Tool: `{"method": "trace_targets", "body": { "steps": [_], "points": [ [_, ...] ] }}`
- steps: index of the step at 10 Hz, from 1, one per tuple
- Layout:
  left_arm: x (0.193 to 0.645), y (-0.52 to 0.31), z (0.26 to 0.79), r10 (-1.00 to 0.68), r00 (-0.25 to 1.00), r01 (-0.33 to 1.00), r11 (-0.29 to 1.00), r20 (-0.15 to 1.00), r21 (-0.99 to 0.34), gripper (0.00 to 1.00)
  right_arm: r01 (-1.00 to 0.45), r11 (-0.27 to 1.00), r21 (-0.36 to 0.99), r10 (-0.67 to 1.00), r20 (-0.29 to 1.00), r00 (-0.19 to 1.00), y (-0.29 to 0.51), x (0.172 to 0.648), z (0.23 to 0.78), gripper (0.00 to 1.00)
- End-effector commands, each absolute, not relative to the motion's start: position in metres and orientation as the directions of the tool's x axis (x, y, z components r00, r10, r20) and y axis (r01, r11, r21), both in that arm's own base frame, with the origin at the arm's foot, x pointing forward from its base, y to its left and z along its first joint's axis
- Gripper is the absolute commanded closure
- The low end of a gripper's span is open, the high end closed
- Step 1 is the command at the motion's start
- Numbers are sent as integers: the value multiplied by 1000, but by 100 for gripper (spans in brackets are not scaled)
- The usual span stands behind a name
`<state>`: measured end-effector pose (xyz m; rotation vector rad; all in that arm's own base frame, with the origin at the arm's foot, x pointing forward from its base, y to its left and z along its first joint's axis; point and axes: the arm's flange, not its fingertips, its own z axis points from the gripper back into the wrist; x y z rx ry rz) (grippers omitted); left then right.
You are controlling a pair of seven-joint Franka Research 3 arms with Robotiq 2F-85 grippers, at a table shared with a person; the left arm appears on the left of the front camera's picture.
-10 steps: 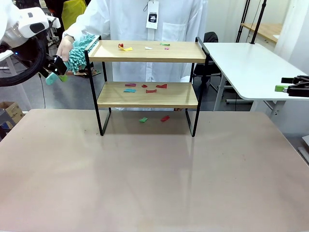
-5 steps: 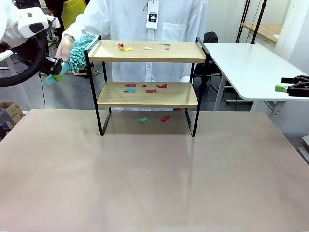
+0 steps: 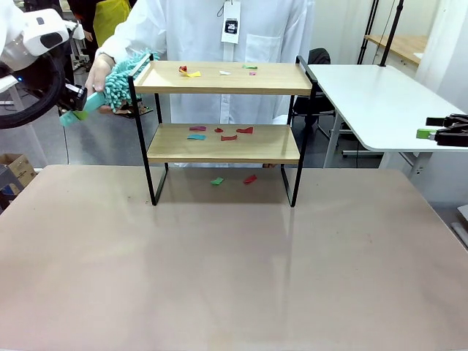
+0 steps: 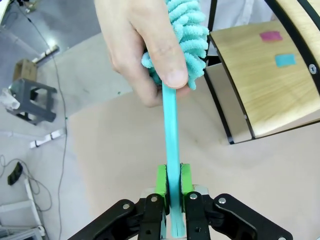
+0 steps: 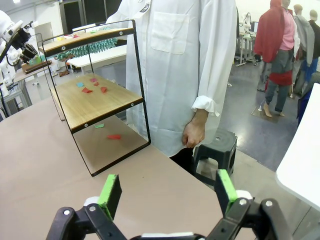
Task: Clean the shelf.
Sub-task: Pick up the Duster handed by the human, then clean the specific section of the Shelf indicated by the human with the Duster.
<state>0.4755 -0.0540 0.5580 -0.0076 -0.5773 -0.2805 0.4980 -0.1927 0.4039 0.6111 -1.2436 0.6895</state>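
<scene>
The shelf [image 3: 223, 144] stands mid-table, its two wooden boards strewn with small coloured paper scraps [image 3: 219, 133]. At its left end a person's hand [image 3: 99, 72] holds the fluffy head of a teal duster [image 3: 121, 76] against the top board's handle. My left gripper [image 3: 75, 104] is shut on the duster's thin teal handle [image 4: 171, 145]; in the left wrist view the green pads [image 4: 161, 180] pinch it while the hand [image 4: 142, 45] still grasps the head [image 4: 190, 27]. My right gripper [image 5: 167, 192] is open with nothing between its fingers, off the table's right side [image 3: 439, 132].
More scraps [image 3: 250, 178] lie on the table under the shelf. The person in a white coat [image 3: 219, 29] stands right behind the shelf. A white side table [image 3: 380, 102] stands at the right. The beige table [image 3: 234, 270] stretches wide in front of the shelf.
My left gripper closed on the duster's handle and drew slightly left. The person's hand stays on the duster head. The right arm has not moved.
</scene>
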Motion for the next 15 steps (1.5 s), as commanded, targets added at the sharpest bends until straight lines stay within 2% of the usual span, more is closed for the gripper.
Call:
{"method": "trace_targets", "body": {
  "steps": [1,2,3,4,12,13,15],
  "points": [
    [473,-52,557,-225,797,202,974,560,104,100,-755,655,39,142,974,174,-193,497,407,0],
    [472,-48,559,-193,796,181,980,573,79,100,-755,655,39,142,974,174,-193,497,407,0],
    [468,-45,560,-196,791,225,974,580,22,95,-755,655,39,142,974,174,-193,497,407,0],
    [477,-48,559,-234,803,231,970,548,74,95,-755,655,39,142,974,174,-193,497,407,0],
    [477,-48,559,-234,803,231,970,548,74,95,-755,655,39,142,974,174,-193,497,407,0],
    [477,-48,558,-231,806,232,970,544,67,87,-755,655,39,142,974,174,-193,497,407,0],
    [457,-18,598,-354,838,300,935,416,190,87,-755,655,39,142,974,174,-193,497,407,0]
  ]
}}
